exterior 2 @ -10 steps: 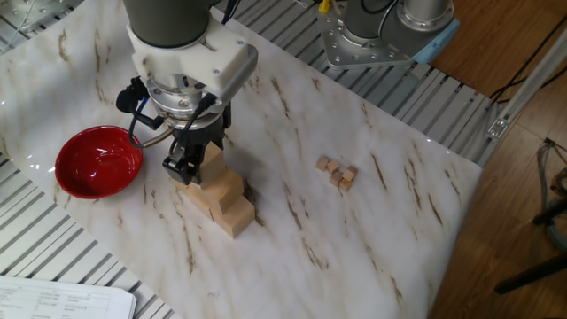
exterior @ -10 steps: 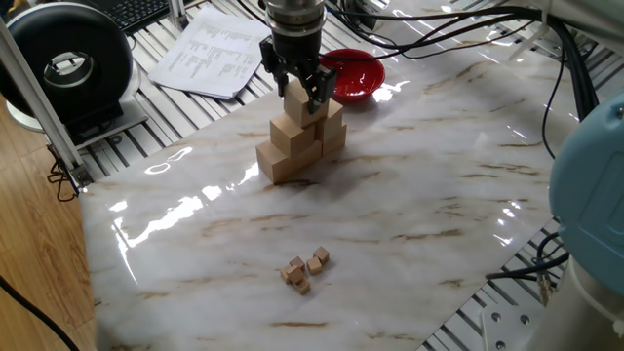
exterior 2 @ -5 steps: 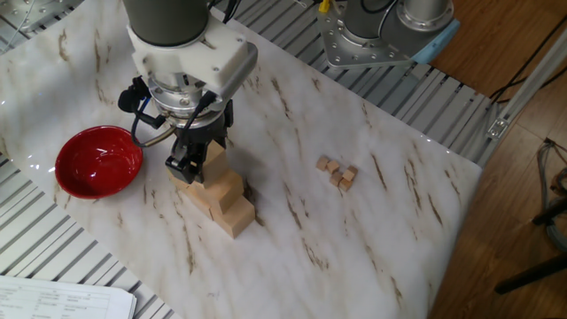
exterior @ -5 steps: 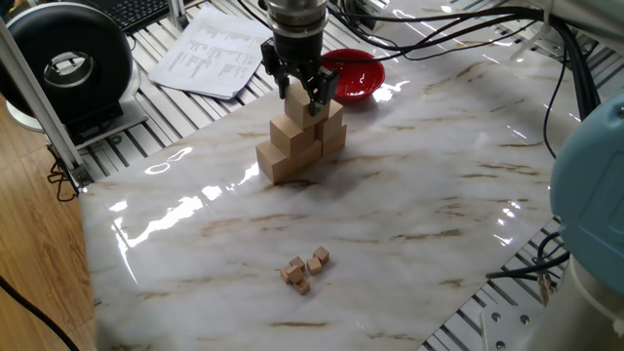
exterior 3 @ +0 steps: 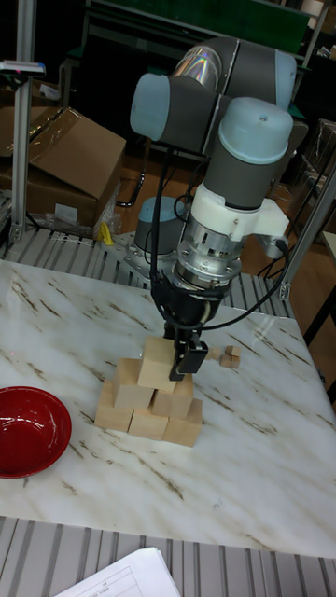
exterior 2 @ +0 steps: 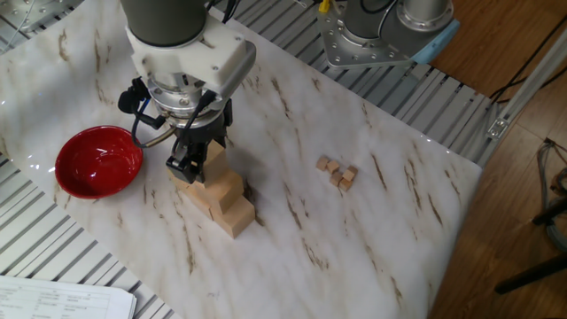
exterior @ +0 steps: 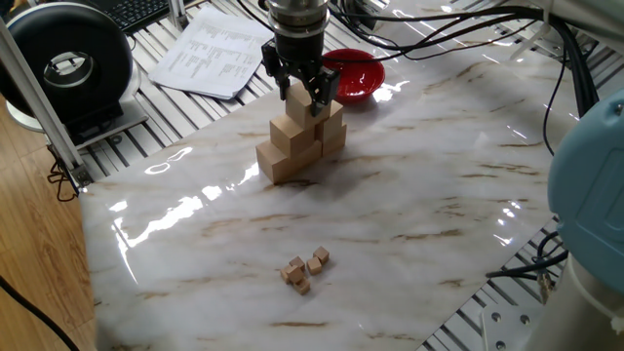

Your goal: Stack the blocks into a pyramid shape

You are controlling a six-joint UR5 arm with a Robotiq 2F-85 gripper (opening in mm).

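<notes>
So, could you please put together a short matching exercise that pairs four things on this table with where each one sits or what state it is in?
Things:
1. red bowl
2. top large tan wooden cube
3. cluster of tiny wooden cubes
4. printed paper sheets

Places or states:
A. lying loose on the marble, apart from the stack
B. between the fingers of the two-finger gripper, on top of the stack
C. off the marble, on the metal slats
D. standing empty beside the stack of large tan cubes

Pairs: 1-D, 2-B, 3-A, 4-C
</notes>
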